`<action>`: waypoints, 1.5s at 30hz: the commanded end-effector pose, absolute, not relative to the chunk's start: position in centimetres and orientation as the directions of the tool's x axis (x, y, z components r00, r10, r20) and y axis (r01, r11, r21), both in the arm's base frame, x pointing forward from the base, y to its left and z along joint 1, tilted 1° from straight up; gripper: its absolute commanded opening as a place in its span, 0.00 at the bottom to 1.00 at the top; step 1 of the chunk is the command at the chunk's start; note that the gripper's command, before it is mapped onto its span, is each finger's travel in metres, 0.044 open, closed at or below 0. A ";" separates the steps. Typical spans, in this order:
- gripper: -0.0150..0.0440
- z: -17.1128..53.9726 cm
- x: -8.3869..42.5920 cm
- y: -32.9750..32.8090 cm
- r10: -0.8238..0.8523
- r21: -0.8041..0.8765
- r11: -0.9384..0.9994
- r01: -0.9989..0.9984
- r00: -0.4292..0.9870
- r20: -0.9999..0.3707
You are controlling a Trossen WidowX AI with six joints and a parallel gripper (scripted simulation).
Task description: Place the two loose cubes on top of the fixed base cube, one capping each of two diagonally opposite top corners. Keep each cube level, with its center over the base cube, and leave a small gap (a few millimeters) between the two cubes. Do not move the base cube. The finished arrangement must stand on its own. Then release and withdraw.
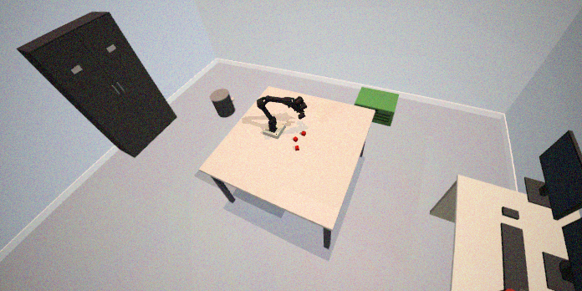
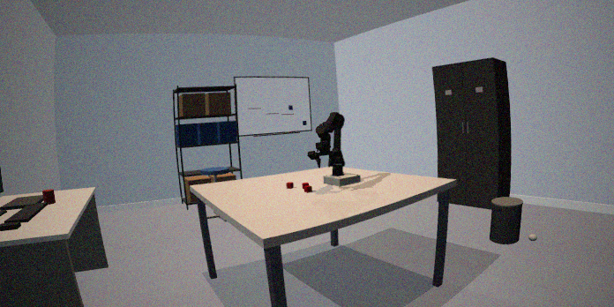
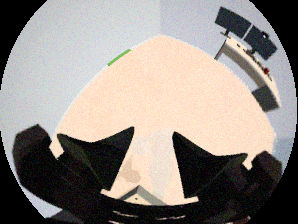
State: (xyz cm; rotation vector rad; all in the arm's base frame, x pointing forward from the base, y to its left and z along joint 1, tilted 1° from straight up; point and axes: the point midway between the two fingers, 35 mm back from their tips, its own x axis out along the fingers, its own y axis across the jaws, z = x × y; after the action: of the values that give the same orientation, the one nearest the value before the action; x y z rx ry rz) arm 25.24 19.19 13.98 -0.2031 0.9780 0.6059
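Observation:
Three small red cubes lie apart on the table in the top view: one cube [image 1: 303,133] nearest the gripper, a middle cube [image 1: 295,139] and a front cube [image 1: 297,148]. The exterior view shows a cube [image 2: 289,185] apart at the left and two cubes that overlap in view, a rear cube [image 2: 305,185] and a nearer cube [image 2: 308,189]. All look alike; I cannot tell which is the fixed base. No cube is on another. My gripper [image 1: 302,117] [image 2: 318,164] [image 3: 154,132] is open and empty, above the table behind the cubes. The wrist view shows no cubes.
The arm's grey base plate [image 1: 273,131] [image 2: 341,179] stands on the table [image 1: 268,176] [image 2: 273,213] [image 3: 160,80] close to the cubes. A green cabinet [image 1: 378,99] stands beyond the table edge, and a desk [image 1: 477,214] with monitors is off to one side.

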 end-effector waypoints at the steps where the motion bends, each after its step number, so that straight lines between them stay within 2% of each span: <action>1: 0.70 13.6 26.0 17.5 0.335 0.035 0.803 -0.595 0.403 -0.852; 23: 0.70 12.1 27.5 9.1 0.137 -0.139 0.646 -0.751 0.293 -0.946; 45: 0.70 11.6 26.2 1.2 0.023 -0.085 0.417 -0.905 0.104 -0.994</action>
State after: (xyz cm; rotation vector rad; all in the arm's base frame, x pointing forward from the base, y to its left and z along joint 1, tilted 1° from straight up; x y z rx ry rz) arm 26.45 2.48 11.61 -0.8647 1.2539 0.8036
